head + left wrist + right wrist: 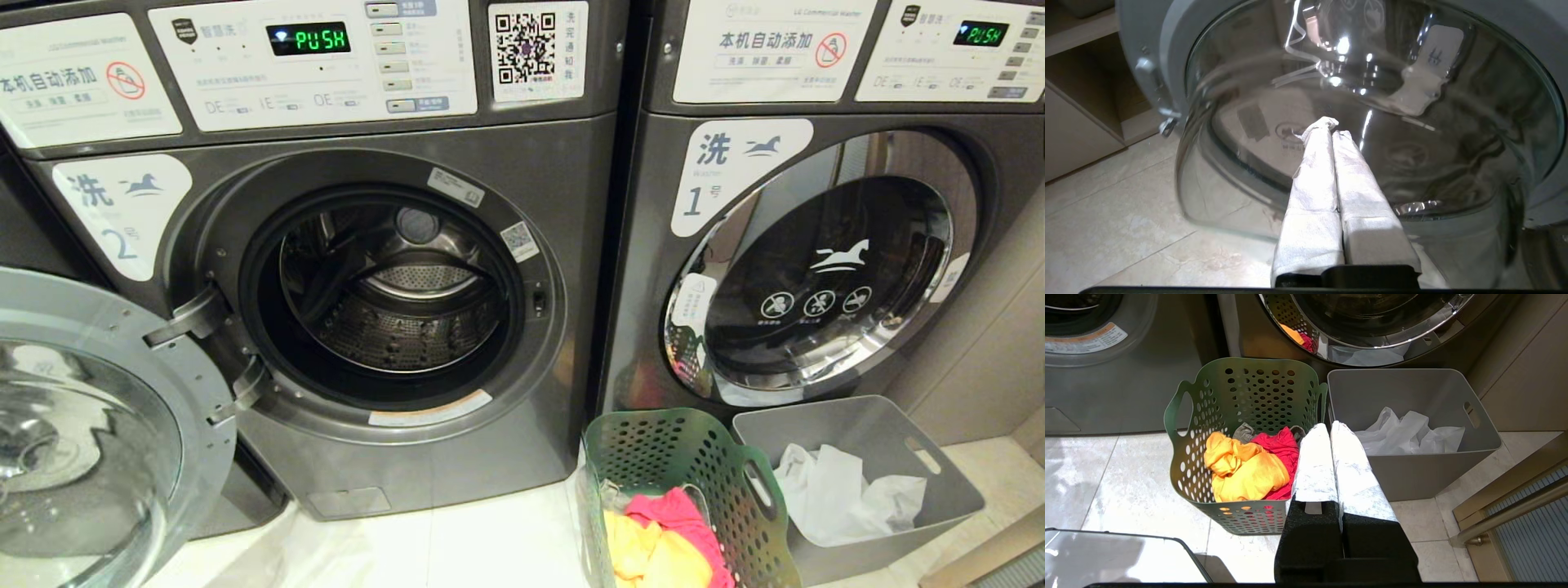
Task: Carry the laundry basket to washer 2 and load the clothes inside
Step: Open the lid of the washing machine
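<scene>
Green perforated plastic laundry basket [694, 482] upright, mouth up, before grey washer 1's closed door; left gripper [1331, 126] and right gripper [1329, 426] closed, empty.

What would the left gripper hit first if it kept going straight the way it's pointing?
Most likely the glass of washer 2's open door: the shut left gripper points right at it, though the gap between them is unclear.

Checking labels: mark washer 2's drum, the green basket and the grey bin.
Drum [392, 327]: head view, on the perforated back wall inside the open washer.
Green basket [1257, 392]: right wrist view, on its perforated far wall.
Grey bin [1412, 482]: right wrist view, on its near outer wall.
</scene>
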Controlling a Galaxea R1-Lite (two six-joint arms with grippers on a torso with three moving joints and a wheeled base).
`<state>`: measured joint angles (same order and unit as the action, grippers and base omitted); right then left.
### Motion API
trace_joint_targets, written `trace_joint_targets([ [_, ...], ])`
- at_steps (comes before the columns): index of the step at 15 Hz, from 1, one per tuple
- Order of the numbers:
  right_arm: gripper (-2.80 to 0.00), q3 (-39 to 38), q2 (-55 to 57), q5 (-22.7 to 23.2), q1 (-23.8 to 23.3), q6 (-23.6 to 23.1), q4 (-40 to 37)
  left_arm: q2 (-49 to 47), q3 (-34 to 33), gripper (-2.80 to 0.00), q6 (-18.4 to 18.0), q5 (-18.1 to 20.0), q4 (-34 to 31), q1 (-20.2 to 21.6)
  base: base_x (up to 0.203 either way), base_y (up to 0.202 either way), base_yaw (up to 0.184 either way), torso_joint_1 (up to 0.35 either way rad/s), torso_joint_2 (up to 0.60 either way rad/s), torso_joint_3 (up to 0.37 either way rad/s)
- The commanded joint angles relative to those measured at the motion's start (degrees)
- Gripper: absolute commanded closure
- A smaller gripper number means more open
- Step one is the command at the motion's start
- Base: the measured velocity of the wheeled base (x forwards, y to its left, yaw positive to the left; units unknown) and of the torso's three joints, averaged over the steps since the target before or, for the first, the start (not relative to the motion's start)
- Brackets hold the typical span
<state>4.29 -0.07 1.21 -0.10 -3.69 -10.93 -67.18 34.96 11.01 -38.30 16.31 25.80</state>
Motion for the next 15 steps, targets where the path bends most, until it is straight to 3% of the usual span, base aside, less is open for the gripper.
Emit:
trace_joint_targets([
  [1,0.00,-0.07,-0.01,0.02,0.01,-0.09,-0.05,6.99,-1.56,0.00,-1.58,2.35,-0.39,-0.32,0.000,0.000,0.000,0.000,0.00,0.000],
  [3,0.00,-0.07,0.02,0.02,0.01,-0.30,-0.05,14.49,-4.55,0.00,-4.88,6.77,-0.96,-1.26,0.000,0.000,0.000,0.000,0.00,0.000],
  [6,0.00,-0.07,-0.01,0.02,0.01,-0.44,-0.05,27.70,-10.23,0.00,-10.84,18.37,-3.67,-2.26,0.000,0.000,0.000,0.000,0.00,0.000],
  [8,0.00,-0.07,-0.01,0.02,0.01,-0.44,-0.05,36.69,-12.48,0.00,-12.90,28.33,-10.89,-2.45,0.000,0.000,0.000,0.000,0.00,0.000],
  [10,0.00,-0.07,-0.01,-0.06,0.01,-0.26,-0.05,44.03,-14.31,0.00,-14.38,34.49,-21.76,-2.51,0.000,0.000,0.000,0.000,0.00,0.000],
  [11,0.00,-0.07,0.07,-0.06,0.01,-0.26,-0.05,46.72,-16.31,0.00,-15.54,34.90,-24.78,-2.36,0.000,0.000,0.000,0.000,0.00,0.000],
  [12,0.00,-0.07,-0.01,-0.07,0.01,-0.26,-0.05,49.18,-19.45,0.00,-16.81,32.22,-26.30,-2.17,0.000,0.000,0.000,0.000,0.00,0.000],
  [13,0.00,-0.07,-0.01,-0.15,0.01,-0.35,-0.05,51.00,-22.60,0.00,-17.81,29.21,-26.51,-2.16,0.000,0.000,0.000,0.000,0.00,0.000],
  [15,0.00,-0.07,-0.01,-0.16,0.01,-0.26,-0.05,51.24,-27.20,0.00,-18.60,27.47,-25.03,-2.15,0.000,0.000,0.000,0.000,0.00,0.000],
])
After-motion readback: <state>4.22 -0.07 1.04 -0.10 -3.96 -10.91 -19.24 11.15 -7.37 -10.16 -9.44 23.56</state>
